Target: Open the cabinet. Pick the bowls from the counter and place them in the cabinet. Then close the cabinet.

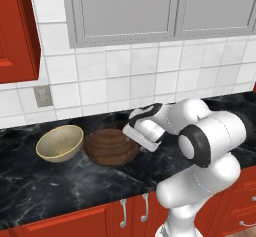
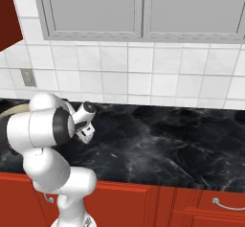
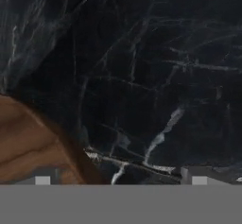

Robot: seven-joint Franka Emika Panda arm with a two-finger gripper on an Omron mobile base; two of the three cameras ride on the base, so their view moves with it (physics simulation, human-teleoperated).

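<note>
Gripper (image 1: 134, 134) low over the tabletop (image 1: 60, 181), at the right-hand rim of the brown bowl (image 1: 110, 146). Jaws spread wide, released; nothing between them. In the hand view the two finger tips (image 3: 42, 179) stand far apart at the bottom edge, one over the brown wood-grained surface, the other over bare black marble. Whether that tip actually touches the bowl rim cannot be told from these views.

Brown bowl: upright on the tabletop, dark wood grain with ringed interior, just left of the gripper in the left base view. In the hand view its curved edge takes the lower-left corner.

Beige bowl (image 1: 60, 142): upright on the tabletop, just beside the brown bowl on its left; the two rims are very close, contact not resolvable. Pale glazed interior faces up. In the right base view a sliver of its rim shows at the left edge behind the arm's shoulder.

Tabletop: black with white veining, red doors with silver handles (image 1: 145, 207) beneath its front edge.

Red cabinet (image 1: 17, 31): on the wall at the upper left of the left base view, above and to the left of the bowls. Only its right portion is in frame; its handles are out of frame, so door state cannot be told.

Grey-doored wall cabinet (image 1: 150, 11) directly above the work area, doors shut. White tile wall behind, with an outlet plate (image 1: 43, 96) above the beige bowl.

Arm folded forward and down, wrist (image 2: 86, 120) bent toward the tabletop.
</note>
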